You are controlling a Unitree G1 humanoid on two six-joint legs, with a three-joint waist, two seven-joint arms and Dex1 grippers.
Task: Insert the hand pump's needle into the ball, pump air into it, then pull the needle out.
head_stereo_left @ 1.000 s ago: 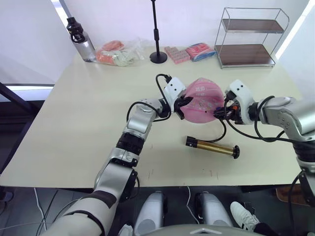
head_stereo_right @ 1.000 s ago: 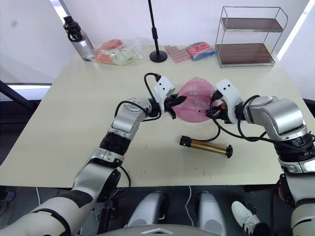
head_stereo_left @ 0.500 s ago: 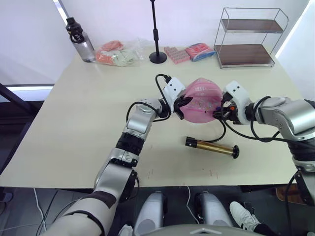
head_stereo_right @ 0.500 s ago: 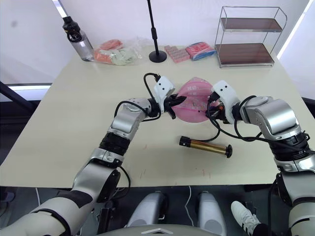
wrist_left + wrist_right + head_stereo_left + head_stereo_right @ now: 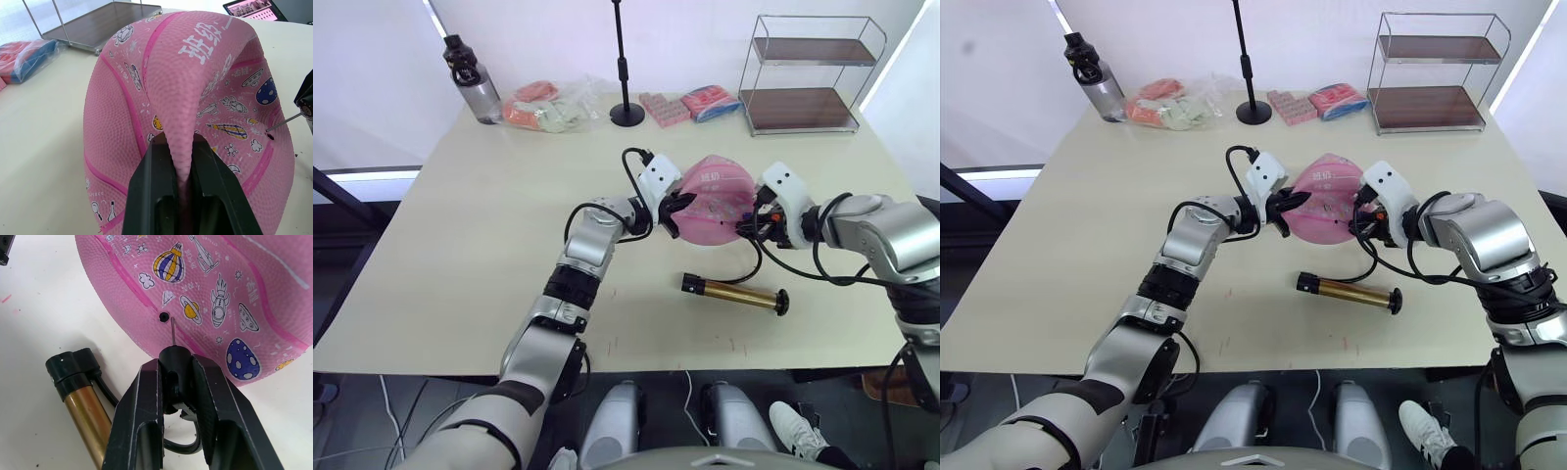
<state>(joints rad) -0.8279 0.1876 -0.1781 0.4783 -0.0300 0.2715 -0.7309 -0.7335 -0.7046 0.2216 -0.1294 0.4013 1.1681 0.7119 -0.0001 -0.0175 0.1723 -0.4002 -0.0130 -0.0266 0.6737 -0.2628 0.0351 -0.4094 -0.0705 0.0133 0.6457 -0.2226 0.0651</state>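
The left gripper (image 5: pixel 180 196) pinches a fold of the limp ball (image 5: pixel 710 201). The right gripper (image 5: pixel 178 382) clamps the needle (image 5: pixel 173 332), its tip just beside the valve hole (image 5: pixel 164 316), not in. Pump (image 5: pixel 734 293) lies on the bench.

Pink ball (image 5: pixel 234 289) printed with balloons, rockets and planets; bronze-gold pump (image 5: pixel 734 293) with black caps; cream counter (image 5: pixel 460 225).
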